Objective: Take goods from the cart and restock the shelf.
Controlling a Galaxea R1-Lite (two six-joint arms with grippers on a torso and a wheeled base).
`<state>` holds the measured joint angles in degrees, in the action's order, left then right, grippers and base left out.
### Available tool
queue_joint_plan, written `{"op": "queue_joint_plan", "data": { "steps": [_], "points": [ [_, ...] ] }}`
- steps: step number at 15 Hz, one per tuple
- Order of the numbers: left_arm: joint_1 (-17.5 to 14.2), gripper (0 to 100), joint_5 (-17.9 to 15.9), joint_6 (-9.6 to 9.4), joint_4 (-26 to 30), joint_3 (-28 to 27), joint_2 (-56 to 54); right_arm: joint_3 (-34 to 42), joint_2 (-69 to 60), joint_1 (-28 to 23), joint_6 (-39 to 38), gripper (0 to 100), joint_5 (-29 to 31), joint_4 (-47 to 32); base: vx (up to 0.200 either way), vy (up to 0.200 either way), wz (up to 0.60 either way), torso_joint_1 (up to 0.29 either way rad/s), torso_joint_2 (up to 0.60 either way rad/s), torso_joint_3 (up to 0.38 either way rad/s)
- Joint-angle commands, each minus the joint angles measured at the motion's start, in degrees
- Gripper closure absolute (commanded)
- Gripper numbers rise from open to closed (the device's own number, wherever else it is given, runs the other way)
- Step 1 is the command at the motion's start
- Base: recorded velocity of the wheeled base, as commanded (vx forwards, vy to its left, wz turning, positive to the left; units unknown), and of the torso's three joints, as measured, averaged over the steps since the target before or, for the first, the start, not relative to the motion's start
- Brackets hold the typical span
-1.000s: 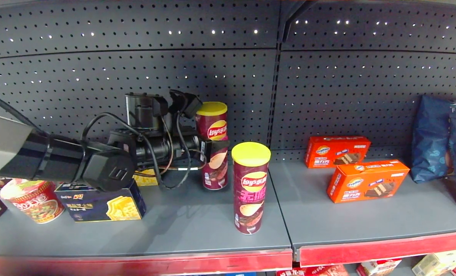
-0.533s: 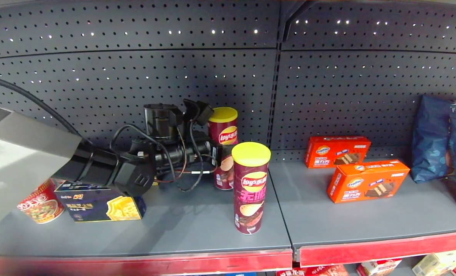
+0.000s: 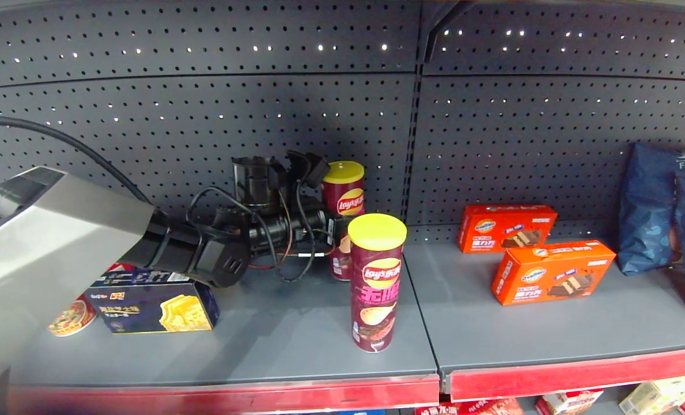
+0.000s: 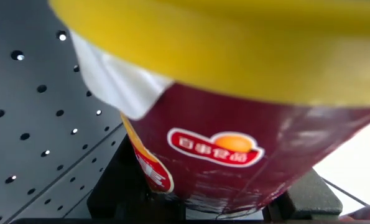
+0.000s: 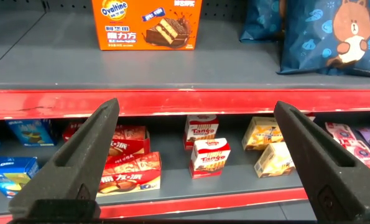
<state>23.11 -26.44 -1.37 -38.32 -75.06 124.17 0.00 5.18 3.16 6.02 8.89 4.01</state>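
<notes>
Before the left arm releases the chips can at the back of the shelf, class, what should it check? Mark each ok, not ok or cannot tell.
1. Left gripper shut on rear chips can: ok.
2. That can upright: ok.
3. Its base on the shelf: cannot tell, front chips can hides it.
4. That front can upright: ok.
5. Right gripper open and empty: ok.

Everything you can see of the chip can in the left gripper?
The rear chip can is a tall maroon tube, apparently cardboard, with a yellow lid and a red-and-yellow logo. It stands upright near the pegboard back wall, behind the front chip can, which hides part of it. The left gripper clamps its middle from the side. Whether its base touches the shelf cannot be told.
</notes>
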Motion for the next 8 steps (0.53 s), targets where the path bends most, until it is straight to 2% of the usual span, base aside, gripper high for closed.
{"op": "queue_joint_plan", "data": {
  "steps": [1,5,8],
  "points": [
    [0.0,100,0.0,-0.04,0.1,-1.1,1.2,0.0,0.1,0.0,0.0,0,0.0,0.0,0.0,0.0,0.0,0.0,0.0,0.0],
    [-0.3,100,0.0,-0.13,0.1,-2.6,2.6,0.0,0.1,0.1,0.0,0,0.0,0.0,0.0,0.0,0.0,0.0,0.0,0.0],
    [-0.5,100,-0.5,-1.8,0.1,-3.2,3.6,0.0,0.1,0.0,0.0,0,0.0,0.0,0.0,0.0,0.0,0.0,0.0,0.0]
  ]
}}
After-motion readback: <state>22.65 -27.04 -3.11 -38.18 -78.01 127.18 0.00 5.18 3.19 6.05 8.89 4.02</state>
